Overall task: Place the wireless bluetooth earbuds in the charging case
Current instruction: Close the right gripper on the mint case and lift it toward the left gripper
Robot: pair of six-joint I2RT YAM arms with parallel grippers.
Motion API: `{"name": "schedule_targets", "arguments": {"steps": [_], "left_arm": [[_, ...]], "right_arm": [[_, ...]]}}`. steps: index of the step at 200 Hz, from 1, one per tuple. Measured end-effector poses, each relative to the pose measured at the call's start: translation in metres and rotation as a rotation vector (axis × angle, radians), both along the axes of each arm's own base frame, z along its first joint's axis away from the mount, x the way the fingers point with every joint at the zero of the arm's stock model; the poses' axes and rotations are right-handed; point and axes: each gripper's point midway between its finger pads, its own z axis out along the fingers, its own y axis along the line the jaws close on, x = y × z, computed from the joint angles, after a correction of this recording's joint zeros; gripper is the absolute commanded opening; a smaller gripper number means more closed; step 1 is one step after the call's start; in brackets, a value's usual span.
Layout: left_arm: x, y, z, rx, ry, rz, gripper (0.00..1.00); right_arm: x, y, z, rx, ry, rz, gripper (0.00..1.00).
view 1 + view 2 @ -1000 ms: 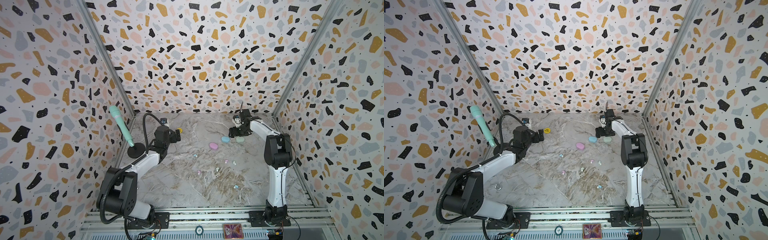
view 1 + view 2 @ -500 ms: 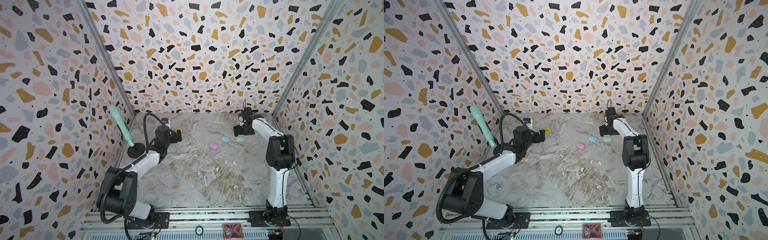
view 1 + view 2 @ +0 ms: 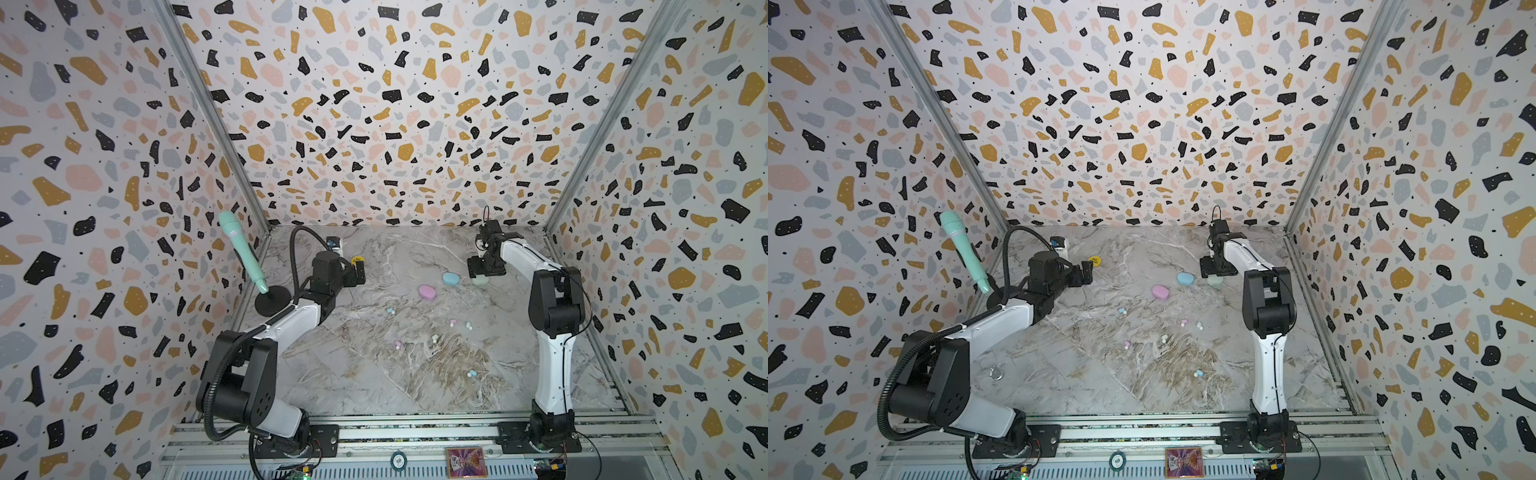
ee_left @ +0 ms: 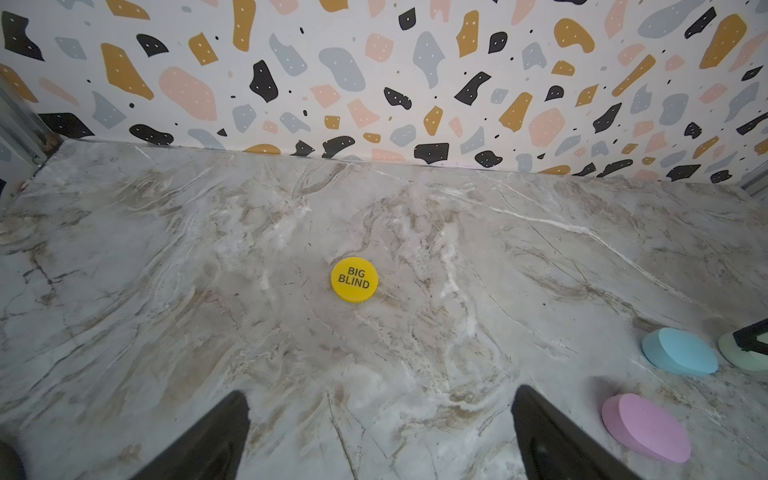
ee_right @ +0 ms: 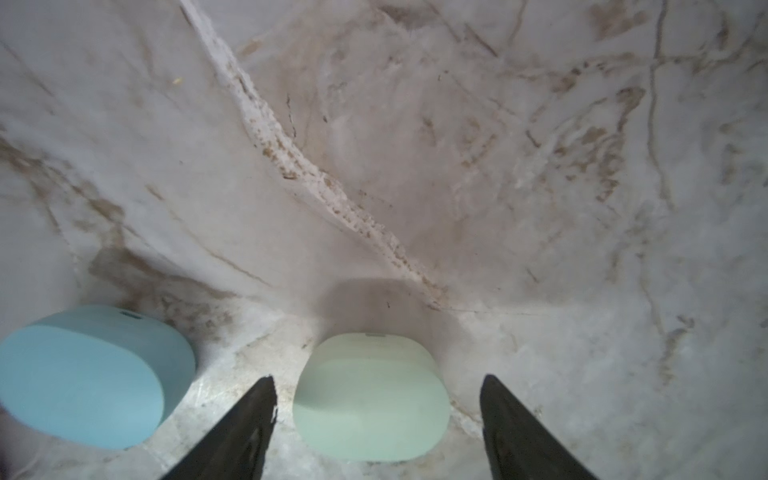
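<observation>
Right tool (image 5: 378,377) straddles the pale green case (image 5: 370,409) toward the table's (image 3: 374,374) back right corner, jaws apart, no contact.
Left tool (image 4: 381,390) wide, empty. Earbuds (image 3: 451,322) lie scattered mid-table. I judge the case light, rigid and slick, so I'd pinch low across its sides.

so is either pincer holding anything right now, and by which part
Nothing is held. The right pincer straddles the pale green case with a gap on each side, not gripping it; the left pincer is open and empty.
</observation>
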Motion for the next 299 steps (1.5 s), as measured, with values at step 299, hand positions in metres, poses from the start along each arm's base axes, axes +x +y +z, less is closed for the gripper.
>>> {"name": "schedule_targets", "arguments": {"steps": [299], "left_arm": [[-0.007,-0.021,0.001,0.026,-0.004,-0.059,1.0]], "right_arm": [[-0.021,0.0,-0.005,0.049,0.013,-0.016,0.56]]}}
